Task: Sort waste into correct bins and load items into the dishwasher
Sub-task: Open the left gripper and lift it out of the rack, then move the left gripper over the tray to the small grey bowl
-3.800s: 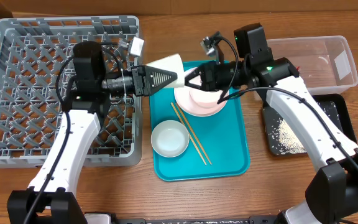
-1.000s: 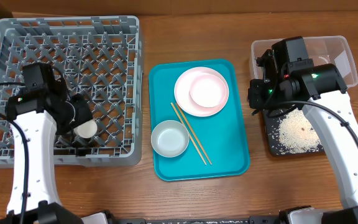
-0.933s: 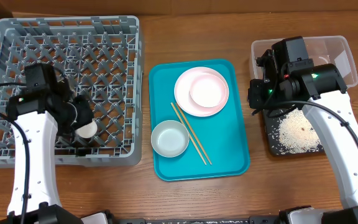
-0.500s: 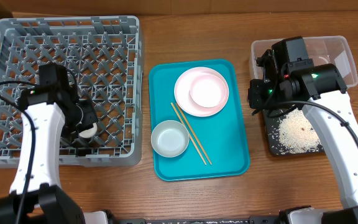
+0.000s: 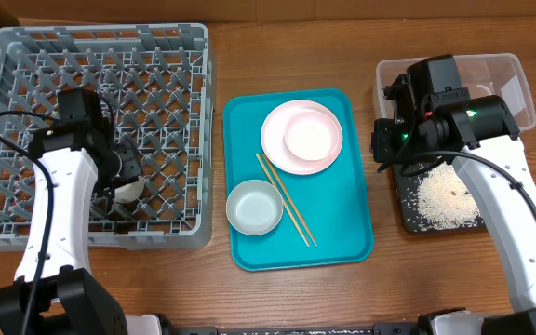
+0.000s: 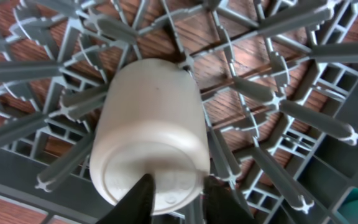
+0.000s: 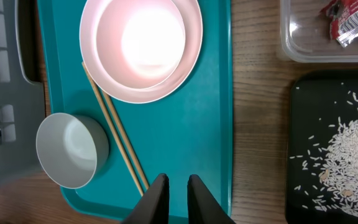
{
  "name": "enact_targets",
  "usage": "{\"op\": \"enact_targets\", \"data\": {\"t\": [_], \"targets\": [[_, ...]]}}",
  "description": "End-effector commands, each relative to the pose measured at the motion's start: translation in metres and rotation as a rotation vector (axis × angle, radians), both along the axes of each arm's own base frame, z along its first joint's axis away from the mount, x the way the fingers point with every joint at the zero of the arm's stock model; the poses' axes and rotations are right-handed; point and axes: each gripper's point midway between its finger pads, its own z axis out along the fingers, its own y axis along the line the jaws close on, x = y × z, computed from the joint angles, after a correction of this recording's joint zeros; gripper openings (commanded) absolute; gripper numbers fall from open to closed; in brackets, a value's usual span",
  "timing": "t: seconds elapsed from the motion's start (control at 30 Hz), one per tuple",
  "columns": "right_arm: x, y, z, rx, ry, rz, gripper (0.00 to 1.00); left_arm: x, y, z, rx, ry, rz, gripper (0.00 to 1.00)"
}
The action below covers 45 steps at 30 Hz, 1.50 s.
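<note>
Left hand (image 6: 174, 196) shifted, one cup (image 6: 148, 146) in rack (image 5: 26, 56); two chopsticks (image 5: 287, 200)

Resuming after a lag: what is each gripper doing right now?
Left gripper: at the base of the small white cup in the rack; grip cannot be told.
Right gripper: nearly closed, empty, over the teal tray.

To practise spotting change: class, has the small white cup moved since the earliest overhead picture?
Yes. The small white cup has gone from above the teal tray, left into the grey dish rack, at the left gripper.
</note>
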Motion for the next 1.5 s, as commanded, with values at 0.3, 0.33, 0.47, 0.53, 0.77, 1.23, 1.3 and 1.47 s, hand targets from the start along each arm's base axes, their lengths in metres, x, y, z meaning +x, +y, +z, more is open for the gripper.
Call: {"op": "enact_targets", "data": {"t": [0.3, 0.33, 0.47, 0.53, 0.77, 1.23, 1.3, 1.47], "targets": [[0.005, -0.017, 0.003, -0.063, -0.022, -0.077, 0.19, 0.022, -0.001, 0.058, 0.012, -0.062, -0.010, 0.44], [0.006, -0.027, 0.002, -0.082, -0.013, -0.138, 0.20, 0.025, -0.008, 0.063, -0.008, -0.074, -0.028, 0.45], [0.007, -0.043, 0.001, -0.086, 0.005, -0.208, 0.22, 0.035, -0.045, 0.074, -0.095, -0.116, -0.117, 0.46], [0.005, -0.053, 0.000, -0.089, 0.021, -0.237, 0.24, 0.038, -0.065, 0.076, -0.112, -0.122, -0.170, 0.47], [-0.006, -0.090, -0.005, -0.099, 0.090, -0.346, 0.35, 0.020, -0.153, 0.077, -0.133, -0.078, -0.429, 0.47], [-0.014, -0.116, -0.006, -0.094, 0.129, -0.428, 0.52, -0.062, -0.193, 0.126, -0.118, -0.110, -0.631, 0.57], [-0.014, -0.116, -0.006, -0.094, 0.129, -0.428, 0.54, -0.056, -0.202, 0.133, -0.109, -0.167, -0.655, 0.61], [-0.013, -0.117, -0.006, -0.093, 0.126, -0.428, 0.56, -0.032, -0.244, 0.130, -0.130, -0.267, -0.745, 0.96]]}}
